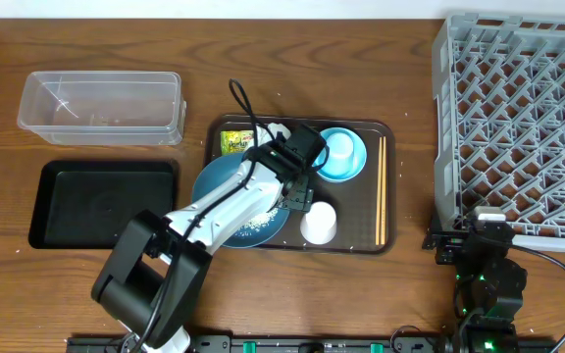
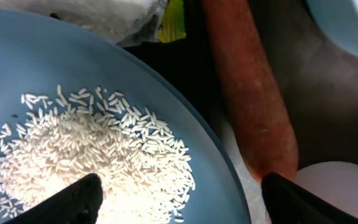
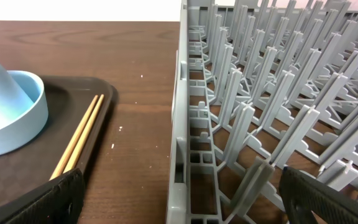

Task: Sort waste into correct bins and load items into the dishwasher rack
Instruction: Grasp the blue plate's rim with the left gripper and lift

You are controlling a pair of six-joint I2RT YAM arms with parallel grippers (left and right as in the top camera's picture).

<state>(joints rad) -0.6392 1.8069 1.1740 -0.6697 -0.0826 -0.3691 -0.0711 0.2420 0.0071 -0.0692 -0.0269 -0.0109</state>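
On the dark blue plate (image 2: pixel 166 93) lies loose white rice (image 2: pixel 92 149). My left gripper (image 2: pixel 182 205) hangs low over the plate's right rim, open; one finger is over the rice, the other beside the near end of the orange carrot (image 2: pixel 253 93). Seen from overhead, the left gripper (image 1: pixel 297 184) is between the plate (image 1: pixel 226 191), the light blue bowl (image 1: pixel 343 155) and a white cup (image 1: pixel 319 224). Tissue (image 1: pixel 278 130) and wrapper (image 1: pixel 235 142) lie behind the plate. Chopsticks (image 1: pixel 381 191) lie at the right. My right gripper (image 3: pixel 191 205) is open astride the dishwasher rack (image 3: pixel 260 124) wall.
The plate, bowl, cup, carrot, wrapper and chopsticks sit on a dark brown serving tray (image 1: pixel 385 235). The clear tub (image 1: pixel 101 106) and the black tray (image 1: pixel 106 203) stand to its left. The rack (image 1: pixel 518 118) fills the right side, with the right gripper (image 1: pixel 479 230) at its near left corner.
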